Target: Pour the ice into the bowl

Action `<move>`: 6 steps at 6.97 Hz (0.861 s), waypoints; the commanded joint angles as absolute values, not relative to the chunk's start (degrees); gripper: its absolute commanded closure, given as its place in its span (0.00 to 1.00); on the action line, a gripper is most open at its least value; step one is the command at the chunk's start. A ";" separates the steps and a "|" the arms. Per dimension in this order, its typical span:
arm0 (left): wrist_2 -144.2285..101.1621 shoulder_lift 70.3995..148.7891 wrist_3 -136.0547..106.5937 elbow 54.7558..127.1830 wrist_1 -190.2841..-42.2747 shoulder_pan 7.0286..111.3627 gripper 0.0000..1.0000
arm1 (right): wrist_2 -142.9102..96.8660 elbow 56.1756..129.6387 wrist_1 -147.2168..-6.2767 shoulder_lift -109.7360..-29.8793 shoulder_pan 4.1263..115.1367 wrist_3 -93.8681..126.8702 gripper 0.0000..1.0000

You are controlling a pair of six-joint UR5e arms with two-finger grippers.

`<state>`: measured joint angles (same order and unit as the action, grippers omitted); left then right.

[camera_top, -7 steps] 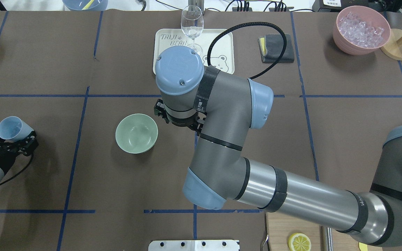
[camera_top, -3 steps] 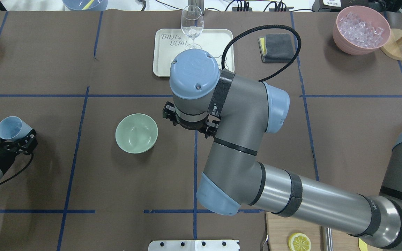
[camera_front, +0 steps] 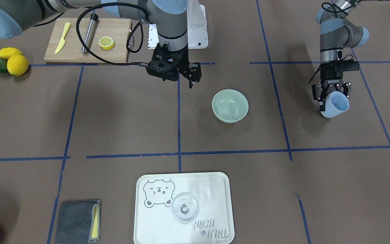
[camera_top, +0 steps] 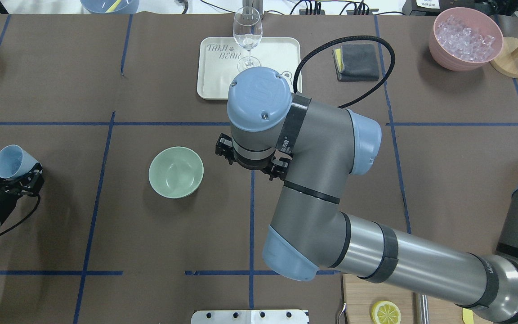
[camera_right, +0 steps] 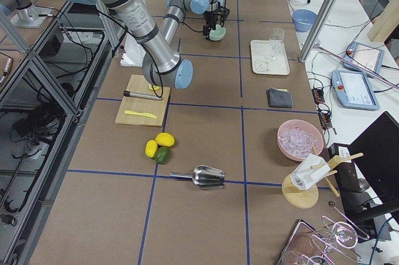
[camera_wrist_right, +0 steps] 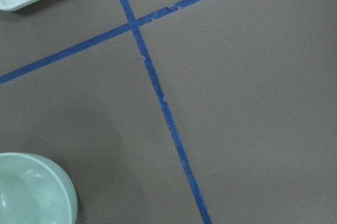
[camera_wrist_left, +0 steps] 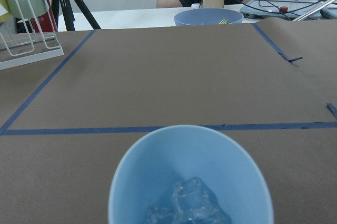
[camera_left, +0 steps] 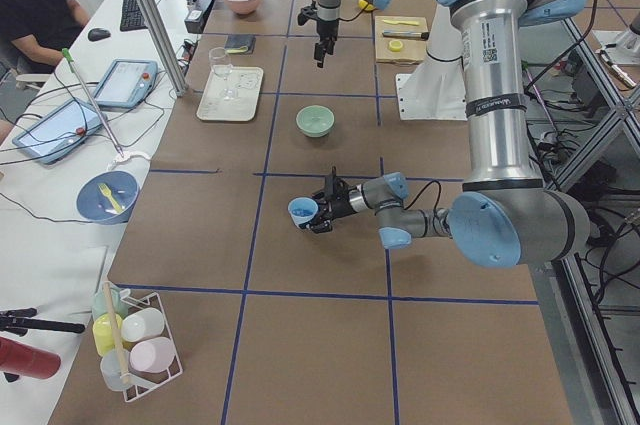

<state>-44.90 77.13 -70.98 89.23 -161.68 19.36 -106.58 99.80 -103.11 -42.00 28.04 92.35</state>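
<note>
Because the blue cup (camera_front: 334, 105) sits tilted in the left gripper (camera_front: 330, 90), which is clamped on it well apart from the bowl (camera_front: 230, 105), the ice (camera_wrist_left: 187, 203) could spill onto the counter (camera_front: 113, 118) if the tilt increases in transit. The cup holds a few clear cubes; the bowl is empty. The right gripper (camera_front: 192, 80) hangs near the bowl; its jaws are open.

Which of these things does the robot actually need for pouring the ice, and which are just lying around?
Needed: ice, blue cup, left gripper holding it, green bowl.
Lying around: wine glass, tray, pink bowl of ice, grey cloth, cutting board, lemon half, scoop.
</note>
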 commanded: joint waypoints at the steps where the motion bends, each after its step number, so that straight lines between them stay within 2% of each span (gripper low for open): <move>1: -44.65 77.87 -63.50 95.32 -161.54 19.42 1.00 | -106.52 107.36 -102.66 -48.66 28.21 90.80 0.00; 3: -44.74 80.83 -57.34 96.68 -160.93 19.34 1.00 | -106.35 112.13 -101.87 -53.41 28.56 88.79 0.00; 6: -45.26 88.83 -37.58 96.85 -155.88 19.42 1.00 | -105.56 112.15 -97.04 -56.77 29.26 86.41 0.00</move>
